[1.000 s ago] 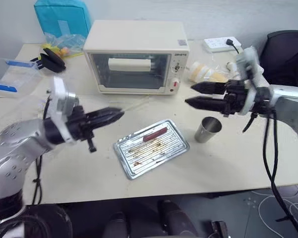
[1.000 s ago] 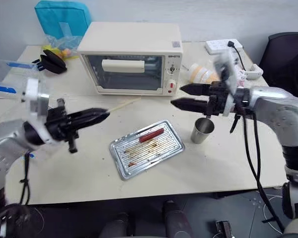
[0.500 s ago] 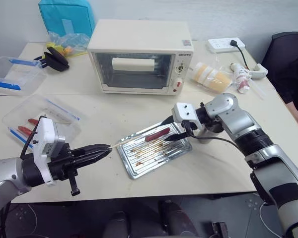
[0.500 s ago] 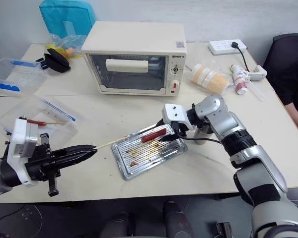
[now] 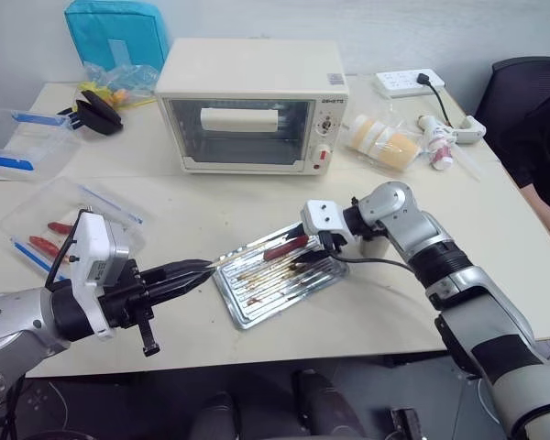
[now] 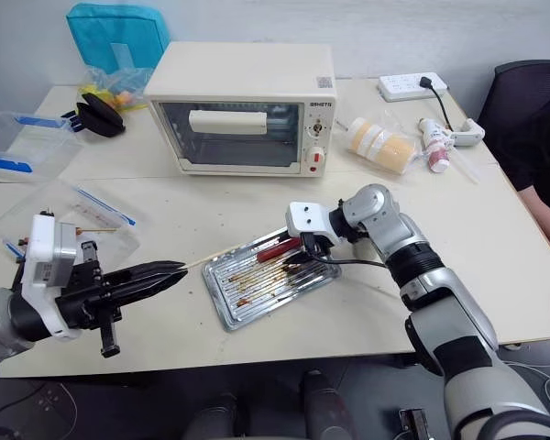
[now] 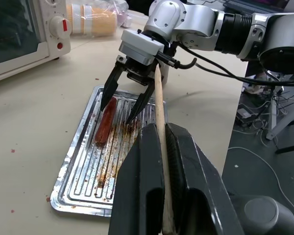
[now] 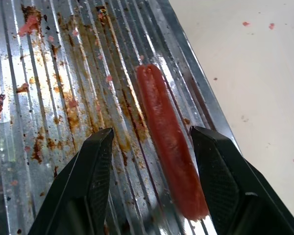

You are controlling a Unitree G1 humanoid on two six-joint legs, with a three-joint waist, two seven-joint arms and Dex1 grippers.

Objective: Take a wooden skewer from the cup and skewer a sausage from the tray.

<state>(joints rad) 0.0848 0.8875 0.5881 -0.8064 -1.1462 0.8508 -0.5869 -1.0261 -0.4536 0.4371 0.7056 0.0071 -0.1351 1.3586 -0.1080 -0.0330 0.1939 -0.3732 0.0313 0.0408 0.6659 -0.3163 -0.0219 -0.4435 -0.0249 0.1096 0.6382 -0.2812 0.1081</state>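
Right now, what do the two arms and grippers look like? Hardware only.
Both arms are silver-grey metal shells with black joint bands. Each wrist carries a white boxy camera block. The left gripper and the right gripper each have two tapered, matte black fingers. Thin black cables run loose along the right forearm and loop near the left wrist. No markings can be made out.

Dark-red sausage (image 8: pixel 169 147) lies flat on the greasy ridged tray (image 5: pixel 247 312) — frame centre; thin pale skewer (image 7: pixel 160 127) points toward it.
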